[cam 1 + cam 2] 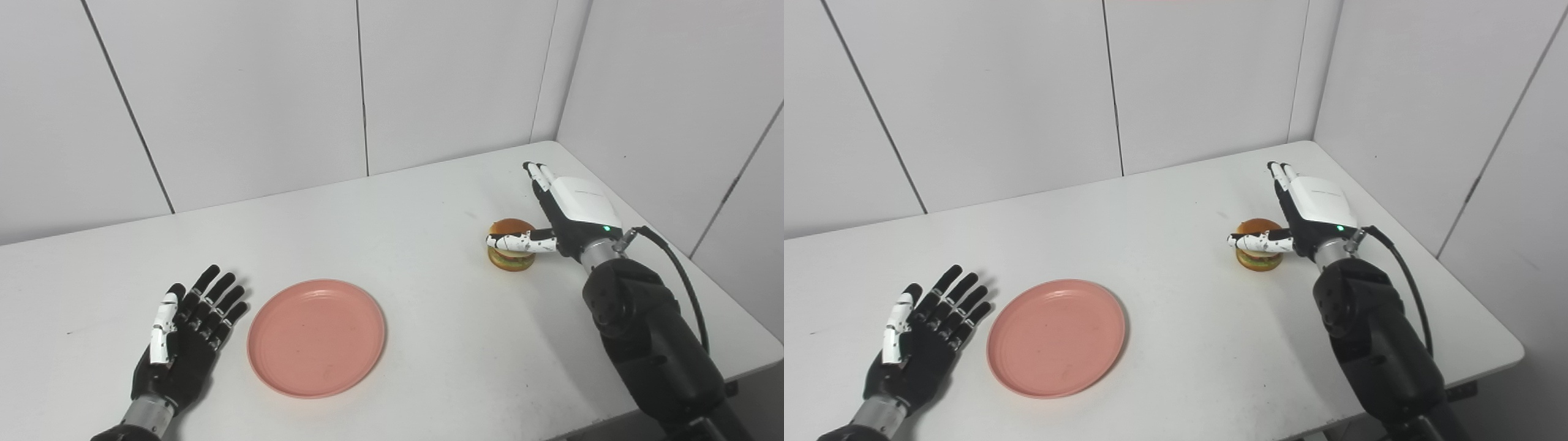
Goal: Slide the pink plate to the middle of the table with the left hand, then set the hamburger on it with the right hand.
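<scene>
The pink plate lies flat near the table's front, left of centre. Just to its left my left hand rests palm up, open, fingers spread, a small gap from the plate's rim. At the right side of the table the small hamburger stands upright. My right hand is open beside it on its right, fingers stretched toward the back wall and the thumb reaching across the burger's front. The hand is not closed around the burger.
The white table ends at the grey wall panels behind and on the right. Its right edge and front right corner lie close to my right arm.
</scene>
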You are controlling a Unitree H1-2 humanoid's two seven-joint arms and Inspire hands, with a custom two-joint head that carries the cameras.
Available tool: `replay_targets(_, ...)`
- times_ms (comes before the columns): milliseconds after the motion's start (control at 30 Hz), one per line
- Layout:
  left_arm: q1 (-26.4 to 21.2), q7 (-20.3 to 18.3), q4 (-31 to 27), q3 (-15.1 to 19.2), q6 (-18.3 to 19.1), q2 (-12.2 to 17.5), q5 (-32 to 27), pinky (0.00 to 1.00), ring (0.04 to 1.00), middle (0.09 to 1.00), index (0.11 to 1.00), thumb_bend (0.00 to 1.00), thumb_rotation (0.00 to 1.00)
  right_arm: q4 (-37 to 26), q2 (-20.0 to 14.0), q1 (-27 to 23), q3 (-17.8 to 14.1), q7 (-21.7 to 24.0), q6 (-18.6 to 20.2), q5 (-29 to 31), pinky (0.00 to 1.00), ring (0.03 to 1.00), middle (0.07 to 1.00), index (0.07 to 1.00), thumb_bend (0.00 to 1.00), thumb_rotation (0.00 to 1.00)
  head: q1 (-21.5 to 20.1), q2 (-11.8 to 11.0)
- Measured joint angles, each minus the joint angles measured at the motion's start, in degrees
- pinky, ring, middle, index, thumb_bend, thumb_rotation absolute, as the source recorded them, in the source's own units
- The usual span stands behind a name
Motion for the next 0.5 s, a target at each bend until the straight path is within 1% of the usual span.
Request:
replay_targets(167,0.0,0.0,-0.02,-0.03,0.0,0.45,0.0,0.93,0.904,0.903,0.897,0.32,1.0,1.52,-0.08,-0.06,1.13,0.57,0.0,-0.4,0.78,0.929,0.971,0.969,1.0,0.71,0.0,0.35)
replay_targets(267,0.01,0.0,-0.06,-0.01,0.0,0.48,-0.02,0.93,0.906,0.905,0.897,0.32,1.0,2.16,-0.08,-0.08,1.58,1.17,0.0,-0.54,0.78,0.936,0.976,0.965,1.0,0.73,-0.09,0.7)
replay_targets(400,0.01,0.0,-0.1,-0.02,0.03,0.52,-0.02,0.93,0.909,0.911,0.899,0.32,1.0,3.16,-0.08,-0.46,1.78,1.69,0.0,-0.66,0.79,0.931,0.97,0.959,1.0,0.71,-0.09,1.06)
replay_targets(500,0.01,0.01,-0.15,-0.01,0.1,0.53,-0.02,0.93,0.907,0.908,0.897,0.32,1.0,4.43,-0.08,-0.85,1.98,1.74,0.0,-0.34,0.78,0.918,0.97,0.96,1.0,0.71,0.0,1.23)
